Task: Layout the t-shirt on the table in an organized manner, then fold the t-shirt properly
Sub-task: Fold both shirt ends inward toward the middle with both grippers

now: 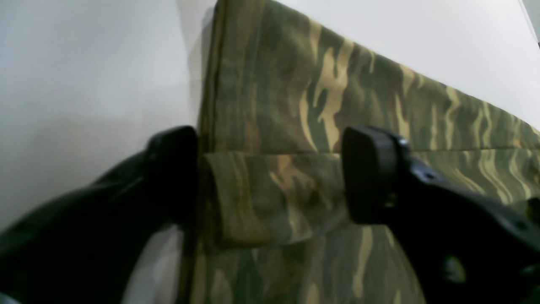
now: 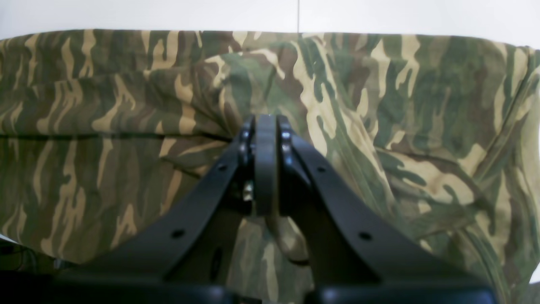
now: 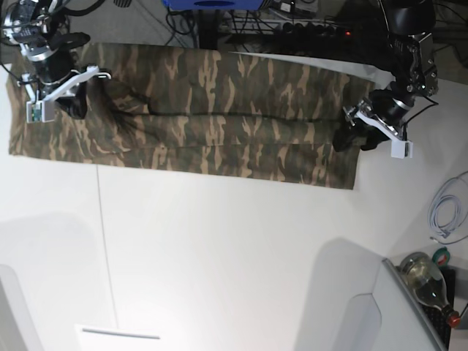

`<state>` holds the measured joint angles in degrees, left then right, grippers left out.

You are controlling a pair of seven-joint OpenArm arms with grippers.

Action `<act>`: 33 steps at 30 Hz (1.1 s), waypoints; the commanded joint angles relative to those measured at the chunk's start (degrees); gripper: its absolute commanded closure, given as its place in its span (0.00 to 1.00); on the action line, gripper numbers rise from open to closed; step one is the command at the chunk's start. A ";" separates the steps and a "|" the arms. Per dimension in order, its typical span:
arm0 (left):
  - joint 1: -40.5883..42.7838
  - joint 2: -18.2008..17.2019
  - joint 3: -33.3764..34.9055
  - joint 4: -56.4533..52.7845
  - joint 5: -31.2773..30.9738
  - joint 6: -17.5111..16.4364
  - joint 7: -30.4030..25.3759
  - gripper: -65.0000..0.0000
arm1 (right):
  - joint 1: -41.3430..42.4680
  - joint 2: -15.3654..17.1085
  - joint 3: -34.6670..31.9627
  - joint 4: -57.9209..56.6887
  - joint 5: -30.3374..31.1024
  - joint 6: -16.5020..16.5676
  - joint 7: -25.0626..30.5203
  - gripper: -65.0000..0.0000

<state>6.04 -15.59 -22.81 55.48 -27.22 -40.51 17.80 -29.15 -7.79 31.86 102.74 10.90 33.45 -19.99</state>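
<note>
Nearest to the base camera, at six o'clock, it's bare white table [image 3: 234,263], a thin dark seam [image 3: 104,241] running up its left side. Down at five o'clock, off the table's corner, a green bottle [image 3: 425,279] lies beside a coil of pale cable [image 3: 447,212].

Further up, the t-shirt [image 3: 219,117] is stretched out as a long camouflage strip from nine o'clock to three o'clock, folded lengthwise, a dark crease running along its middle.

At three o'clock sits the left gripper [image 1: 270,173]: released, jaws standing wide. In the left wrist view one black finger [image 1: 173,169] is at the cloth's edge over the white table, the other is over the cloth, and a folded flap of shirt lies between them, not pinched.

Up at ten o'clock, the right gripper [image 2: 265,126] is clenched, its pads pressed together in the right wrist view, tip down among the wrinkles of the shirt. Whether any cloth is caught between them, I cannot tell.

Farthest back, at twelve o'clock beyond the table edge, a tangle of dark cables [image 3: 307,29] and a blue object [image 3: 212,4].
</note>
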 commanded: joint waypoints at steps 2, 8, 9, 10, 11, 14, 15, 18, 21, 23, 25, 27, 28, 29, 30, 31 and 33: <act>0.42 -0.10 2.54 -0.41 2.12 0.51 3.52 0.46 | -0.17 0.19 0.10 2.18 0.84 0.09 1.48 0.97; -1.60 -0.36 3.77 -0.67 2.12 0.51 3.16 1.00 | 0.18 0.19 0.01 3.42 0.84 0.09 1.39 0.97; -2.57 -0.36 2.37 -1.55 2.12 0.51 3.16 1.00 | 0.36 0.19 0.01 3.33 0.84 0.09 1.39 0.97; -3.45 -0.54 0.61 -2.43 2.12 0.51 3.16 1.00 | 0.44 0.19 -0.16 3.24 0.75 0.09 1.39 0.97; -4.15 -0.98 -1.59 -3.13 2.12 0.51 3.16 1.00 | 0.79 0.19 -0.25 3.24 0.75 0.09 1.39 0.97; -6.18 -3.26 -5.19 -3.22 2.21 0.51 3.08 1.00 | 1.50 0.19 -0.43 3.24 0.75 0.09 -1.07 0.97; -6.44 -4.41 -5.46 -2.87 2.21 0.51 3.08 1.00 | 2.20 0.19 -0.43 3.42 0.75 0.09 -2.65 0.97; -5.74 -6.25 -5.54 1.70 2.21 0.51 3.08 1.00 | 3.08 0.19 -0.16 3.42 0.75 0.09 -5.46 0.97; -1.52 -6.34 -5.46 9.97 2.21 0.51 3.52 1.00 | 3.08 0.19 -0.34 3.42 0.75 0.09 -5.55 0.97; 2.79 -5.46 -5.10 17.70 2.21 0.51 3.60 1.00 | 3.08 0.19 -0.34 3.42 0.75 0.09 -5.55 0.97; 6.66 -3.70 -2.64 24.38 2.21 0.51 3.60 1.00 | 3.08 0.19 -0.08 3.42 0.75 0.09 -5.55 0.97; 9.56 -3.17 1.75 29.57 2.21 0.51 3.60 1.00 | 3.08 0.19 0.01 3.42 0.75 0.09 -5.55 0.97; 10.79 -3.17 4.21 31.33 2.21 0.51 3.60 1.00 | 3.08 0.19 0.01 3.42 0.75 0.09 -5.55 0.97; 11.76 -3.09 7.20 33.00 2.21 3.37 3.60 1.00 | 3.08 0.19 0.01 3.42 0.75 0.09 -5.55 0.97; 12.20 -3.09 10.37 34.05 2.21 5.83 3.60 1.00 | 3.08 0.19 0.01 3.42 0.75 0.09 -5.55 0.97; 12.29 -3.09 13.27 34.76 2.12 8.12 3.60 1.00 | 3.08 0.19 0.01 3.42 0.75 0.09 -5.55 0.97; 12.02 -2.82 18.46 35.29 2.04 12.07 3.60 1.00 | 3.08 0.19 0.01 3.42 0.75 0.17 -5.55 0.97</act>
<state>18.13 -17.82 -3.84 89.86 -24.34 -27.92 22.31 -26.09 -7.77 31.66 105.01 10.70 33.45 -26.85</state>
